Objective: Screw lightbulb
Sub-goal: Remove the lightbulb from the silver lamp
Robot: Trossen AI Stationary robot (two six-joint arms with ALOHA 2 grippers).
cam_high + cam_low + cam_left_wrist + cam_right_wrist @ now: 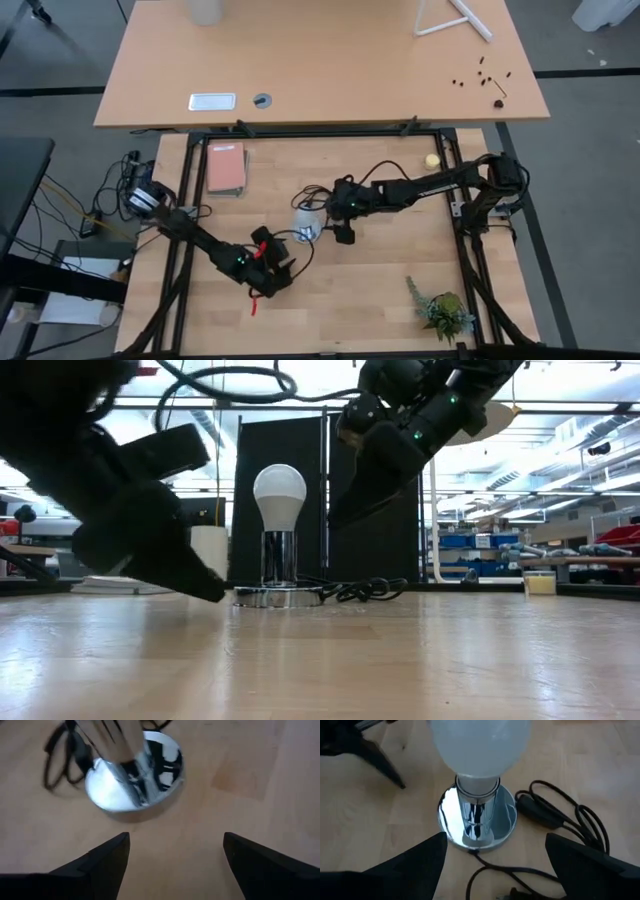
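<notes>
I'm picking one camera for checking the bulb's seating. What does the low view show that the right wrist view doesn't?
Only the low view shows the lightbulb whole, standing upright on the chrome stem, with both arms on either side and the room behind. The right wrist view shows the black cord looping across the wooden table and the right end effector open towards the base. Both show bulb, stem and round base.
</notes>
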